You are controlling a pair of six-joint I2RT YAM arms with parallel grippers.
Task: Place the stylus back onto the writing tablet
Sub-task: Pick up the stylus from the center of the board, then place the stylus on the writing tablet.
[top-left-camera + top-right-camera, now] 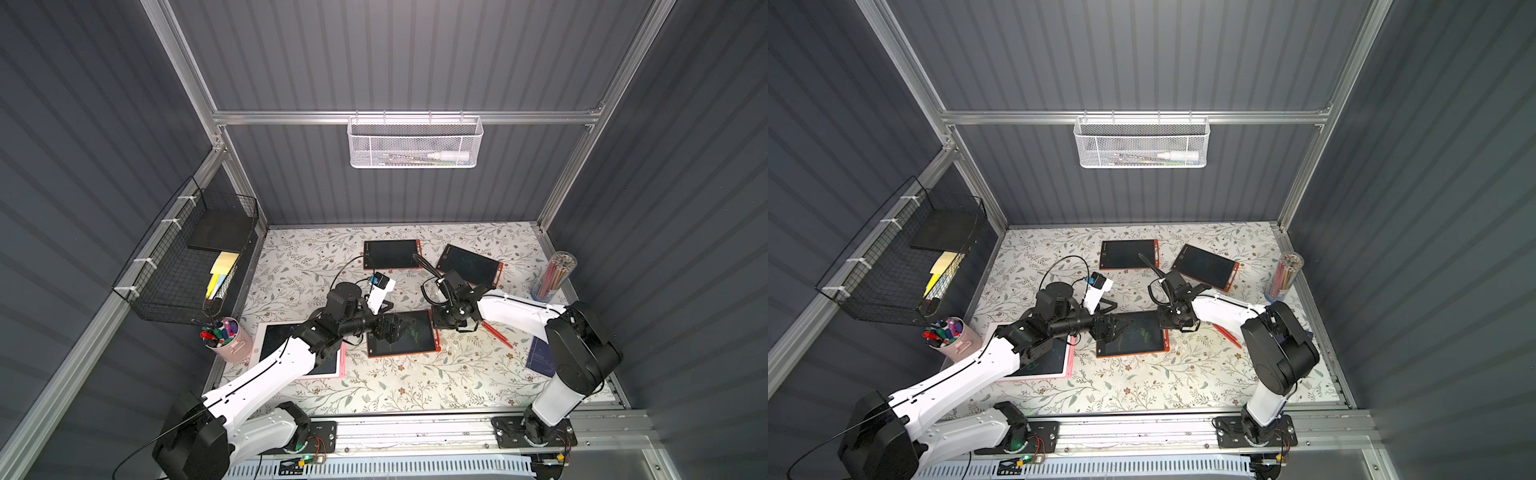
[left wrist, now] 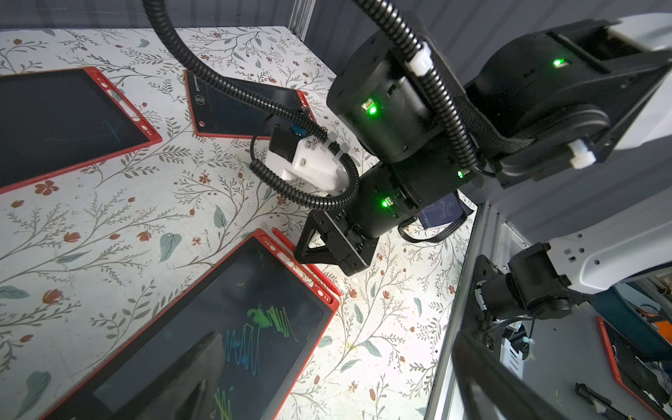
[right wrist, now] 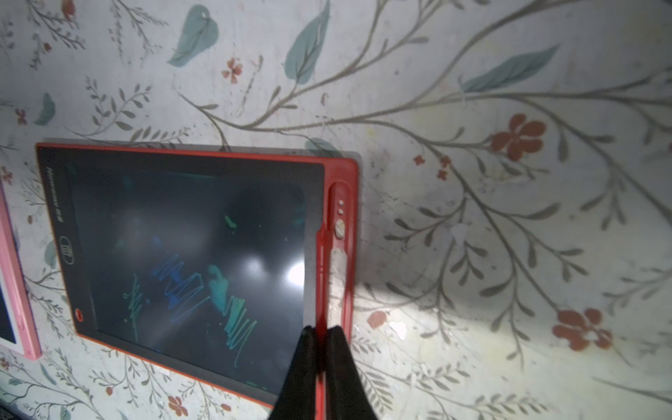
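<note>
Red stylus [image 3: 320, 276] in right fingers [image 3: 302, 363] over scribbled tablet [image 3: 182, 236], lettering [image 3: 54, 196] unreadable

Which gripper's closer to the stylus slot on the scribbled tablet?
Right. The right gripper, shut on the stylus, sits at the stylus slot; the left gripper hangs open over the screen of the scribbled tablet.

Looks like a robotics lab cell. Aluminium framing [image 1: 291, 117] and grey panelled walls [image 1: 395, 54] box in the floral tabletop [image 1: 415, 386].
</note>
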